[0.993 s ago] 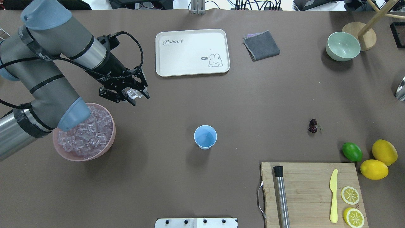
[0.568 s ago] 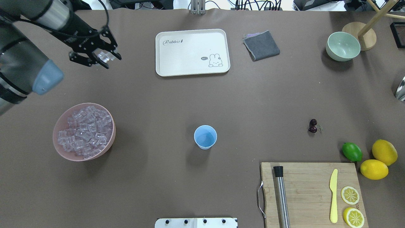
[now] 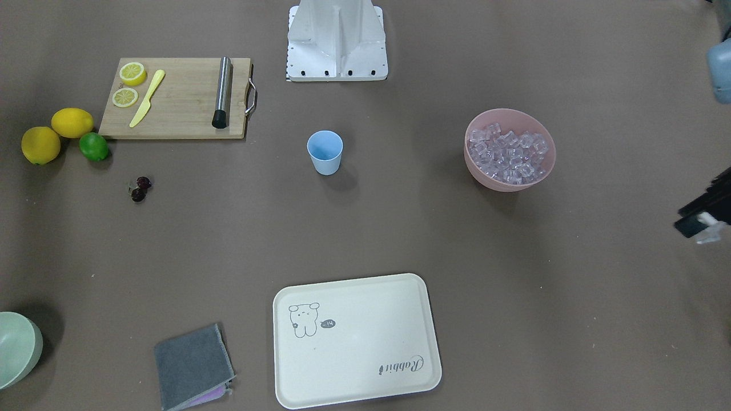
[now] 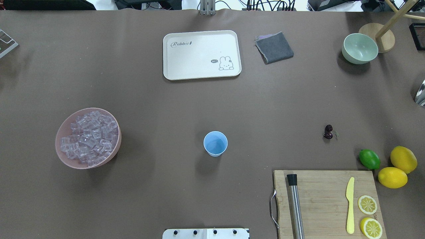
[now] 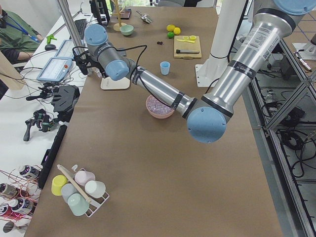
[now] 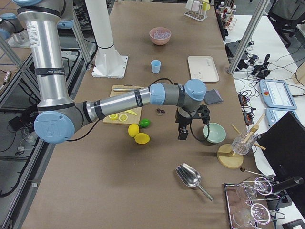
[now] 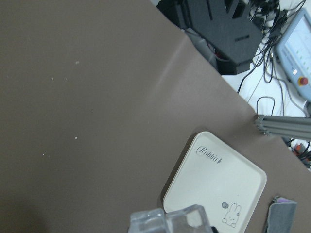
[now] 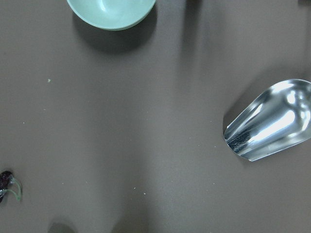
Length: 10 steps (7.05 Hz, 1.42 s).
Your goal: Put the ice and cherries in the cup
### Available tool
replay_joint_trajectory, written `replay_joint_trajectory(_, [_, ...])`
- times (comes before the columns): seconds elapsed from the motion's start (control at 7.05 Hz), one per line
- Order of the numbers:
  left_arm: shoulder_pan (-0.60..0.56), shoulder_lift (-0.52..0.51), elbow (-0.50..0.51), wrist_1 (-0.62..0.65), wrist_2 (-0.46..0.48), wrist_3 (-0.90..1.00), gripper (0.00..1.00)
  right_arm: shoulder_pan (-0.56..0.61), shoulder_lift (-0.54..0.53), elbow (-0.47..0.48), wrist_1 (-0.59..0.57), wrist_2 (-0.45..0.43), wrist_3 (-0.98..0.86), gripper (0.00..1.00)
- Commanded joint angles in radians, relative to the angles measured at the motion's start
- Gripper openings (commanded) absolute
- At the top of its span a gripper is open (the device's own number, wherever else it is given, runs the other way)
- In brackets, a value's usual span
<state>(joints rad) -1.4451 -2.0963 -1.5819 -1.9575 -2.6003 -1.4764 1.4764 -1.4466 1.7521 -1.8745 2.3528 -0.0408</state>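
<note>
The light blue cup (image 4: 215, 143) stands upright mid-table, also in the front view (image 3: 325, 152). The pink bowl (image 4: 63, 156) to its left is full of ice (image 4: 89, 139). The cherries (image 4: 328, 131) lie to the right, at the edge of the right wrist view (image 8: 6, 179). My left gripper (image 3: 705, 225) is out of the overhead view, over the table's left part, shut on ice cubes (image 7: 167, 219). My right gripper (image 6: 182, 135) hovers between the cherries and the pale green bowl; it is open.
A white tray (image 4: 201, 54), a grey cloth (image 4: 274, 47) and a pale green bowl (image 4: 360, 48) lie at the far side. A cutting board (image 4: 327, 202) bears a knife, a metal rod and lemon slices. A lime (image 4: 369, 159), two lemons and a metal scoop (image 8: 269, 121) are at the right.
My left arm carried the ice cubes from beside the pink bowl toward the far left and has left the overhead view. Cup, bowl and cherries have not moved.
</note>
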Motion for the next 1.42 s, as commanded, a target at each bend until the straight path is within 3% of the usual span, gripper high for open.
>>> replay_joint_trajectory(0.0, [-0.043,-0.005,-0.003,-0.02,-0.027,-0.007,0.0,-0.002,0.0,0.0,0.0,0.005,0.001,1.0])
replay_joint_trajectory(0.14, [-0.026,-0.007,-0.01,-0.021,-0.026,-0.007,0.0,-0.002,0.0,0.0,0.0,0.006,0.001,1.0])
replay_joint_trajectory(0.43, [0.221,0.005,-0.072,-0.015,0.008,-0.022,0.0,-0.002,0.0,0.001,0.0,0.025,0.001,1.0])
replay_joint_trajectory(0.85, [0.594,-0.014,-0.078,-0.018,0.101,-0.137,0.0,-0.002,0.0,0.001,0.0,0.025,0.001,1.0])
replay_joint_trajectory(1.28, [0.837,-0.071,-0.067,-0.104,0.287,-0.233,0.0,-0.013,0.0,-0.002,0.0,0.023,-0.001,1.0])
